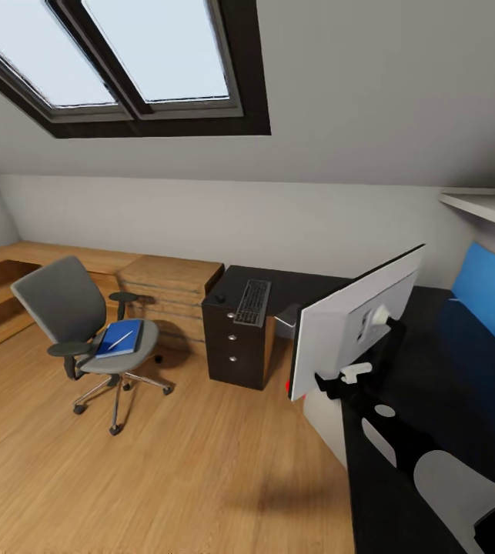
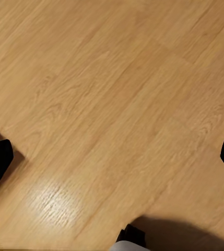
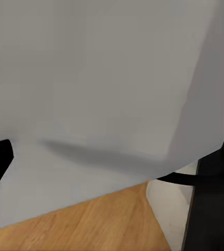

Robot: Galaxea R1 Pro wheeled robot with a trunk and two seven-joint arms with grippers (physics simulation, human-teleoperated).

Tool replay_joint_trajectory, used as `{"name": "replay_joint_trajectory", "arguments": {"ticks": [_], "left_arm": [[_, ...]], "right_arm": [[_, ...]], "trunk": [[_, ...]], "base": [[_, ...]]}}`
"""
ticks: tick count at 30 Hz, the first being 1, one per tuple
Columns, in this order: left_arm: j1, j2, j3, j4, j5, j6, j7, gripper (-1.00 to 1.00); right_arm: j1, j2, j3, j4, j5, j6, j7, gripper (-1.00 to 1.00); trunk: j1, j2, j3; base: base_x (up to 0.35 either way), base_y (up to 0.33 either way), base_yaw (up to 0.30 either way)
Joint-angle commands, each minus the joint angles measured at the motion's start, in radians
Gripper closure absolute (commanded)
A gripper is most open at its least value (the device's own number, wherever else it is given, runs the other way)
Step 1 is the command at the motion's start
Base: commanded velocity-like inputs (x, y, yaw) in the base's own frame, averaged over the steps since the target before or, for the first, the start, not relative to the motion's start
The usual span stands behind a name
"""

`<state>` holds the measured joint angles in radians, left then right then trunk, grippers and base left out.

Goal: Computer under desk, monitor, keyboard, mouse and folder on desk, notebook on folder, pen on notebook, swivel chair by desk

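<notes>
The swivel chair (image 1: 78, 319) stands on the wood floor left of the desk (image 1: 401, 462). The blue folder (image 1: 118, 339) lies on its seat with the pen (image 1: 122, 336) across it. The keyboard (image 1: 252, 302) and the mouse (image 1: 220, 298) rest on the desk's far end above the drawer unit. The monitor (image 1: 355, 327) stands tilted at the desk's near edge, pale back towards me, my right arm (image 1: 432, 469) reaching to it. My right gripper (image 3: 112, 157) is open before a pale grey surface. My left gripper (image 2: 112, 159) hangs open over bare floor. The notebook and the computer are out of view.
A light wooden drawer chest (image 1: 172, 296) and a low wooden platform (image 1: 16, 269) line the wall behind the chair. The black drawer unit (image 1: 235, 350) sits under the desk's far end. A blue panel (image 1: 489, 296) and a white shelf (image 1: 486, 206) are at right.
</notes>
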<state>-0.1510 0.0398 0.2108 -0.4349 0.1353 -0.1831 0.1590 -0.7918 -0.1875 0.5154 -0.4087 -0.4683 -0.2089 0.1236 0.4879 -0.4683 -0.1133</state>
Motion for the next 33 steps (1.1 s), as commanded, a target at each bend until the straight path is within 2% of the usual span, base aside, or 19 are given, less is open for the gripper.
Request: {"name": "replay_joint_trajectory", "arguments": {"ticks": [1, 7, 16, 25, 33], "left_arm": [[-0.001, 0.0, -0.002, 0.001, 0.01, -0.004, 0.0, -1.0], [-0.001, 0.0, -0.002, 0.001, 0.01, -0.004, 0.0, -1.0], [-0.001, 0.001, -0.002, 0.001, 0.01, -0.004, 0.0, -1.0], [-0.001, 0.002, -0.001, 0.001, 0.01, -0.004, 0.0, -1.0], [-0.001, 0.002, -0.002, 0.001, 0.01, -0.004, 0.0, -1.0]], "right_arm": [[-0.001, 0.0, 0.007, 0.001, -0.01, -0.005, 0.003, -1.0], [-0.001, 0.0, 0.006, 0.001, -0.01, -0.006, 0.004, -1.0], [-0.001, 0.0, 0.006, 0.002, -0.01, -0.006, 0.004, -1.0], [-0.001, 0.0, 0.006, 0.002, -0.01, -0.006, 0.005, -1.0], [-0.001, 0.0, 0.006, 0.002, -0.009, -0.007, 0.004, -1.0]], "trunk": [[0.0, -0.002, -0.002], [0.0, -0.002, -0.002], [0.0, -0.002, -0.002], [0.0, -0.002, -0.002], [0.0, -0.002, -0.002]], "base": [[0.0, 0.0, 0.084], [-0.043, 0.039, 0.024], [-0.22, 0.198, -0.006], [-0.179, 0.243, -0.196], [-0.026, 0.05, -0.157]]}}
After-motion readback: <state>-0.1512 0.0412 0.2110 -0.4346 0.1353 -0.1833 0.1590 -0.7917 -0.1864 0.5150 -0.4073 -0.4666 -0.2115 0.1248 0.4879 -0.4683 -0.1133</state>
